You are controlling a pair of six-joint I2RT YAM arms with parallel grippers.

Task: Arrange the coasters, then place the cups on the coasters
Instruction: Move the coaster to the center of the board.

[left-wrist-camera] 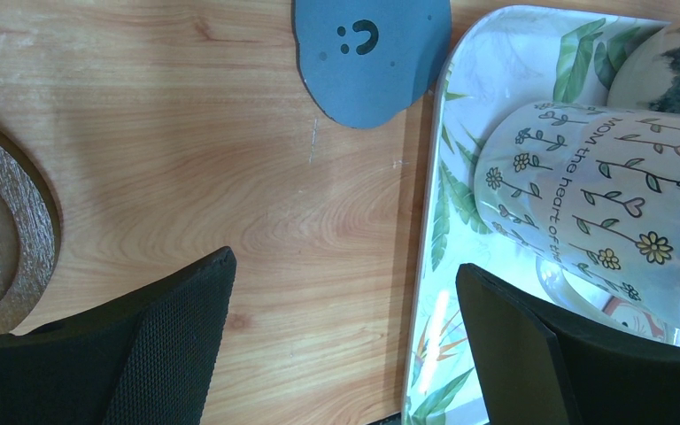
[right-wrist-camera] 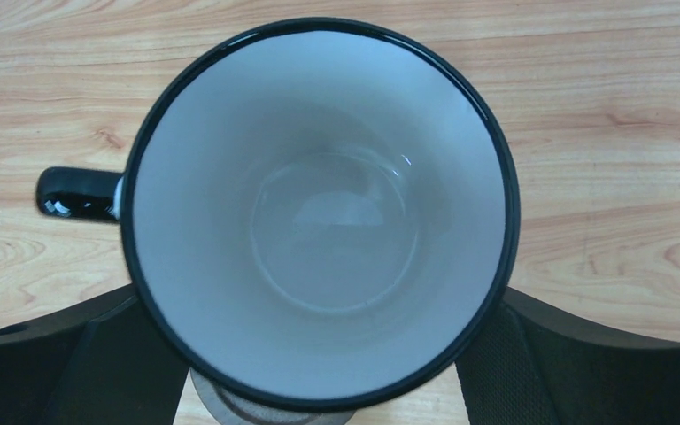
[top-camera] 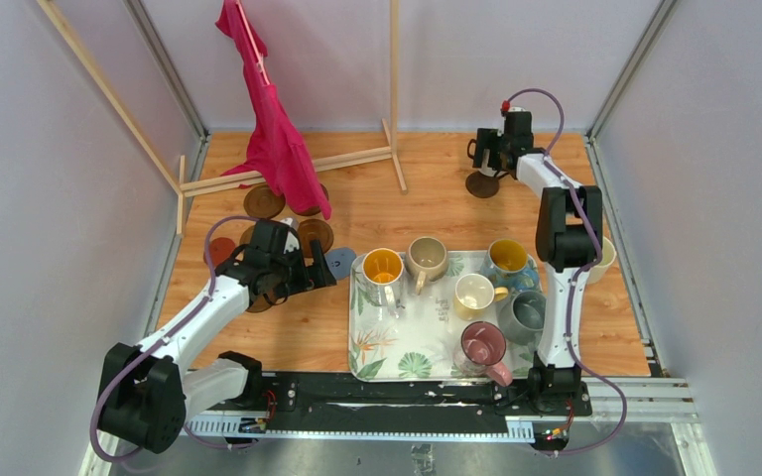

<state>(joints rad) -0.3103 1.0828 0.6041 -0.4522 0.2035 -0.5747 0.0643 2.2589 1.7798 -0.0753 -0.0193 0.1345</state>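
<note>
At the far back, a white cup with a dark rim (right-wrist-camera: pixel 319 133) (top-camera: pixel 480 151) sits between the wide-apart fingers of my right gripper (right-wrist-camera: pixel 319 297) (top-camera: pixel 484 157). The rim hides whether they touch it. A dark brown coaster (right-wrist-camera: pixel 266 409) (top-camera: pixel 481 184) peeks out at its near side. My left gripper (left-wrist-camera: pixel 345 266) (top-camera: pixel 322 273) is open and empty over bare wood between a brown coaster (left-wrist-camera: pixel 0 230) and the tray (left-wrist-camera: pixel 434 221). A grey-blue coaster (left-wrist-camera: pixel 372 62) (top-camera: pixel 340 262) lies just ahead. Several cups stand on the tray (top-camera: pixel 357 327), the flowered, orange-lined one (left-wrist-camera: pixel 602 195) (top-camera: pixel 382 268) nearest.
More brown coasters (top-camera: pixel 263 201) and a red one (top-camera: pixel 220 250) lie at the left. A wooden rack with a magenta cloth (top-camera: pixel 278 129) stands behind them. A beige cup (top-camera: pixel 603 258) stands off the tray beside the right arm. Walls close in both sides.
</note>
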